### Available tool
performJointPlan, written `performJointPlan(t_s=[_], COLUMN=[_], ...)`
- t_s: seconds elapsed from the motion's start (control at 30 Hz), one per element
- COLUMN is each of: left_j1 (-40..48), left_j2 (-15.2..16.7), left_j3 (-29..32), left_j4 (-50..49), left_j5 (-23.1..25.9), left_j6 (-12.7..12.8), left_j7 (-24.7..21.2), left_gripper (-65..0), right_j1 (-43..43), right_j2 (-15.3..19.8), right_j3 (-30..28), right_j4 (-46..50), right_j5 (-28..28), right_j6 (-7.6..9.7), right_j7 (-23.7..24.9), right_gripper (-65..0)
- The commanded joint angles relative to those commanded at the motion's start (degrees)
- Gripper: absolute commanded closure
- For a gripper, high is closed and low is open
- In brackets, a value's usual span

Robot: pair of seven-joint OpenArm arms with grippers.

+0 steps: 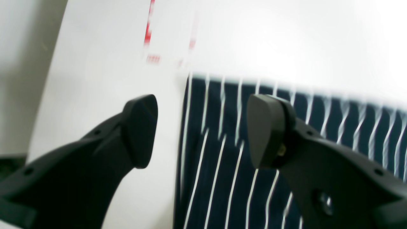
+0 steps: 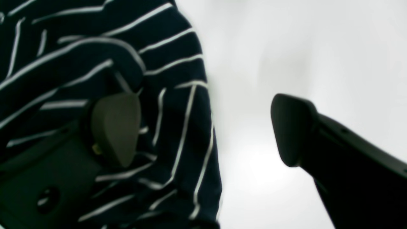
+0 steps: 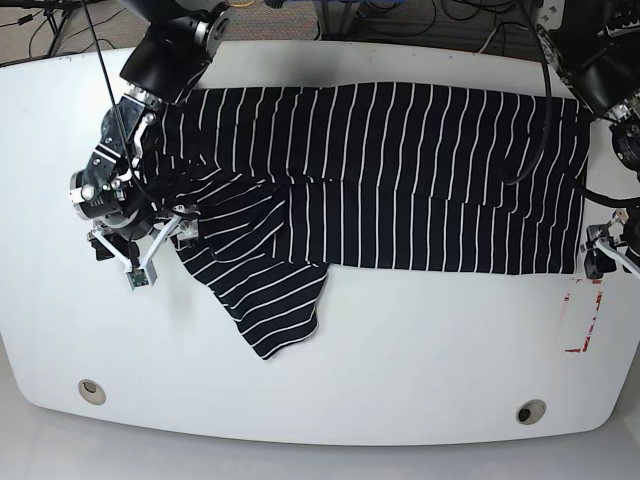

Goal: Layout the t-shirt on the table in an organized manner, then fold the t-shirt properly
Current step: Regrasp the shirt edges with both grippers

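Observation:
The t-shirt (image 3: 400,170), dark with thin white stripes, lies spread across the far half of the white table (image 3: 400,350). One sleeve (image 3: 270,300) points toward the near edge. My right gripper (image 3: 150,232) is open at the shirt's left side. In the right wrist view this gripper (image 2: 203,128) straddles the fabric edge (image 2: 178,105), one finger over cloth and one over bare table. My left gripper (image 3: 603,250) hovers at the shirt's near right corner. In the left wrist view it (image 1: 203,132) is open across the corner's edge of the t-shirt (image 1: 222,159).
A red-and-white tape rectangle (image 3: 583,315) is marked on the table beside the left gripper and shows blurred as the tape (image 1: 148,31). Two round grommet holes (image 3: 91,390) (image 3: 531,411) sit near the front edge. Cables lie beyond the far edge.

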Motion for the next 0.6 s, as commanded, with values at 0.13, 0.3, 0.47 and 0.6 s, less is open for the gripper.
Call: performJointPlan(t_s=[0.13,0.3,0.47,0.6], left_j1=[-0.4,-1.1,-1.1,-1.3], left_j2=[-0.1,-0.1,-0.1,-0.1], left_j3=[2.7,4.6,4.9,4.9], left_j4=[-4.3,-7.3,-10.0,-12.4], left_j5=[1.2,2.5,3.1,3.1], left_j6=[0.0,0.0,0.0,0.0], left_j7=[-3.2,-5.5,-7.6,-8.6], left_gripper=[-41.4,-41.4,-41.4,-41.4], right_j1=[0.9,0.9,0.7,0.7], right_j2=[1.0,1.2,1.1,1.1], right_j3=[0.0,0.0,0.0,0.0], right_j4=[-5.4,-8.8,-11.0,-11.7], right_j5=[0.0,0.1,0.1,0.0], right_j6=[0.00,0.00,0.00,0.00], right_j7=[3.5,6.6,7.6,7.7], right_gripper=[-61.7,-51.4,-42.5,-38.5])
